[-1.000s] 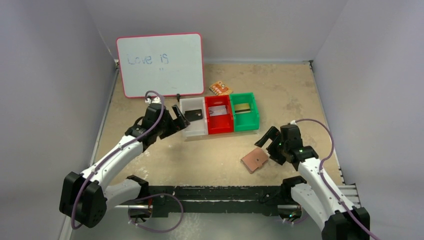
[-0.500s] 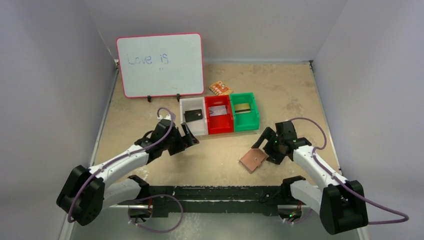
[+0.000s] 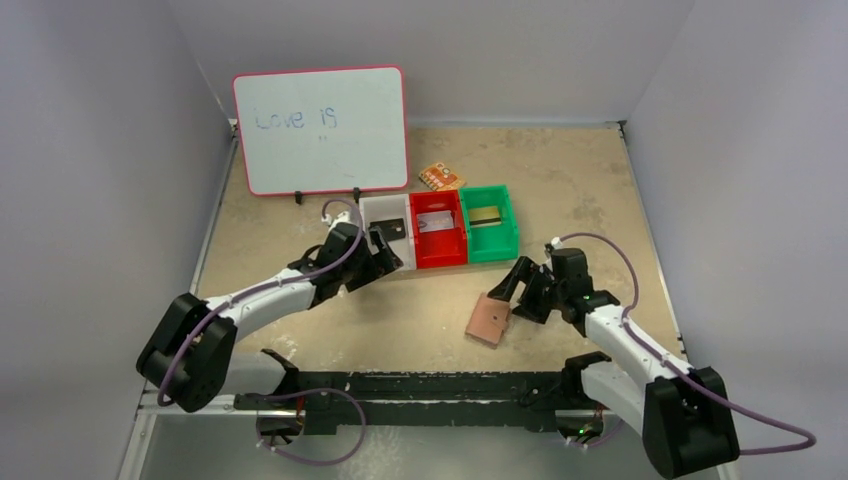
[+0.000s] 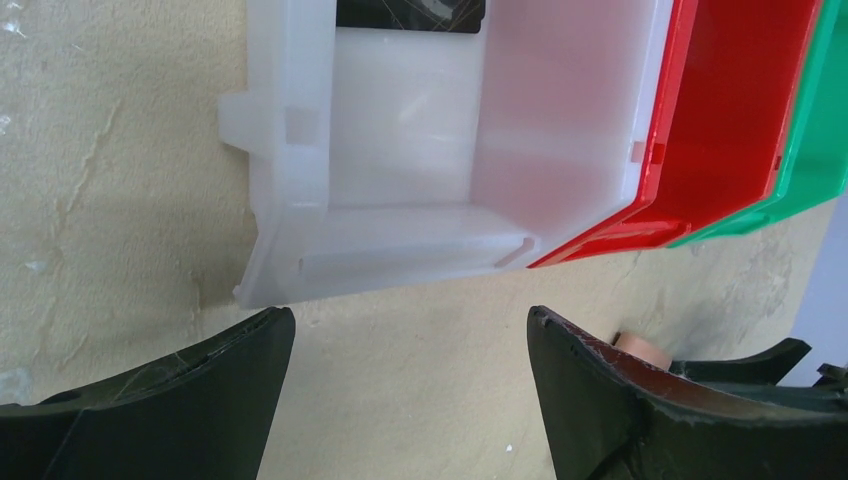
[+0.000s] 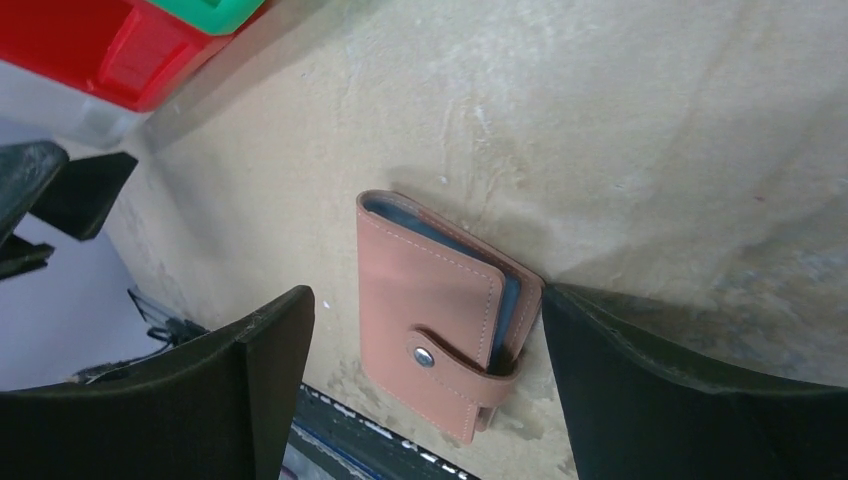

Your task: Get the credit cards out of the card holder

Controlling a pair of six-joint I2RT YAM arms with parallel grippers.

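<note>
Plainly, the card holder (image 5: 440, 300) lies flat on the table (image 5: 650, 120), directly between the two fingers of the right gripper (image 3: 517, 292), folded shut with its snap tab (image 5: 450, 355) fastened. Its long axis runs roughly along the fingers, a little slanted, so the closing line crosses its short width. Its open edge, showing pale blue, touches or all but touches the finger on the right of the wrist view, while the folded spine stands apart from the other finger. The jaws are spread wide and grip nothing. The holder is a thin tan rectangle, leather-like, stitched round its border and rounded at the corners; the table under it is rough, mottled beige. This arm is much the nearer. The left gripper (image 4: 410, 330), equally wide and empty, hangs well apart, just short of a smooth white bin (image 4: 300, 150) with a red bin (image 4: 720, 130) and a green bin (image 4: 805, 150) beside it.
</note>
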